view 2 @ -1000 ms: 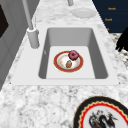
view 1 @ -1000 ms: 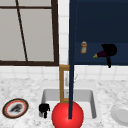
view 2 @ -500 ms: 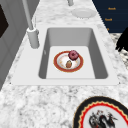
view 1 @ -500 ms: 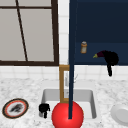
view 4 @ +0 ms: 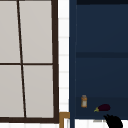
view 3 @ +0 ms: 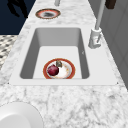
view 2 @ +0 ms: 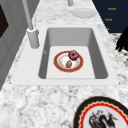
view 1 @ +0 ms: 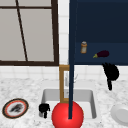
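The cabinet (view 1: 100, 30) was dark navy, the eggplant (view 1: 102, 53) in it deep purple with a green stem, the jar (view 1: 83, 47) beside it amber. Both robot hands, right (view 1: 111, 72) and left (view 1: 44, 108), were black. The surface (view 2: 50, 100) was grey-veined white marble; the sink's plate (view 2: 58, 67) was red-rimmed.

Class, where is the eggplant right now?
In the front view the eggplant lies on the lower shelf of the open blue cabinet, right of the small jar and just above the right hand.
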You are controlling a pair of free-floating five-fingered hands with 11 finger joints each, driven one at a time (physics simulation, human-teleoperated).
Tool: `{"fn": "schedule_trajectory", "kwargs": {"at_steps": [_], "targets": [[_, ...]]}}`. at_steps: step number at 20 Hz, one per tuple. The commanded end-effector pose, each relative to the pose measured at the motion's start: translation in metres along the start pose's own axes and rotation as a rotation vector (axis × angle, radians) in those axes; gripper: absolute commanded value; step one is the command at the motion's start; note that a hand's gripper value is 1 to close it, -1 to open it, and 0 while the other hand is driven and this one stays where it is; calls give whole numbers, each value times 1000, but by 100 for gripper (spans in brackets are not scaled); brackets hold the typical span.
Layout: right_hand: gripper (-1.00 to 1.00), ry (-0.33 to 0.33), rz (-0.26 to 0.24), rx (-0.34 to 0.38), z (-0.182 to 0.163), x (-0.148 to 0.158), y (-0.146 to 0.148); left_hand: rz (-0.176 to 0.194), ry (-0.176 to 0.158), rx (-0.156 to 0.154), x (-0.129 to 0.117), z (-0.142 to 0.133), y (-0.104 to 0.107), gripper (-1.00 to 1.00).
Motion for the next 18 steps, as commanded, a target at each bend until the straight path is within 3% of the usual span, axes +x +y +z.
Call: {"fn": "schedule_trajectory", "kwargs": {"at_steps": [1,2,4,5,10,18], "targets": [[-100,-19,3,36,0,7,7,0,0,0,0,0,0,0],[-100,-4,8,35,1,4,4,0,0,0,0,0,0,0],[-100,-3,-4,141,-15,3,1,0,0,0,0,0,0,0],[-100,-4,-8,151,-16,4,4,0,0,0,0,0,0,0],[-100,5,-26,99,-23,-7,-17,0,0,0,0,0,0,0],[-100,0,-46,169,-39,-11,-27,0,0,0,0,0,0,0]]}}
